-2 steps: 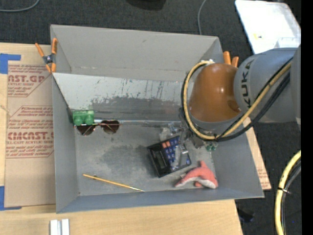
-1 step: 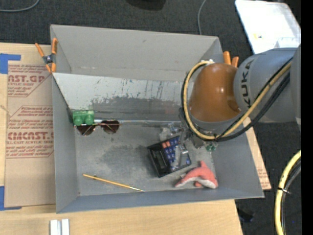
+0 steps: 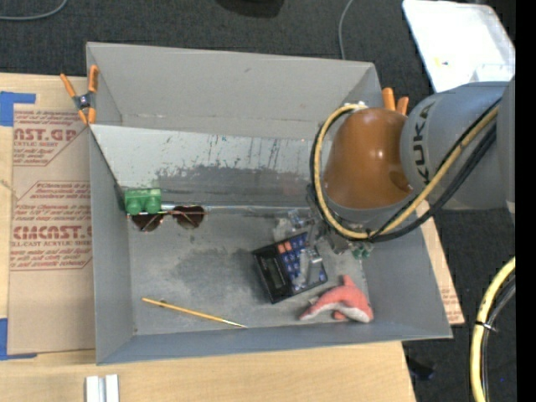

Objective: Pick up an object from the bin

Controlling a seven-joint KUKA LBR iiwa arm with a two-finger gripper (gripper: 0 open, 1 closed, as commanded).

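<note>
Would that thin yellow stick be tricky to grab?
The stick looks thin and straight, so likely stiff and light. Lying flat on the bin floor, it may roll if nudged and offers little to pinch.

At the right edge the arm (image 3: 469, 149) is cut off, and its orange cover (image 3: 362, 159) masks the far right floor of the bin (image 3: 209, 86). The gripper (image 3: 311, 254) overlaps a black keypad device (image 3: 275, 275); we cannot read its markings. A green block (image 3: 142, 201) hides one end of the sunglasses (image 3: 180, 218).
</note>
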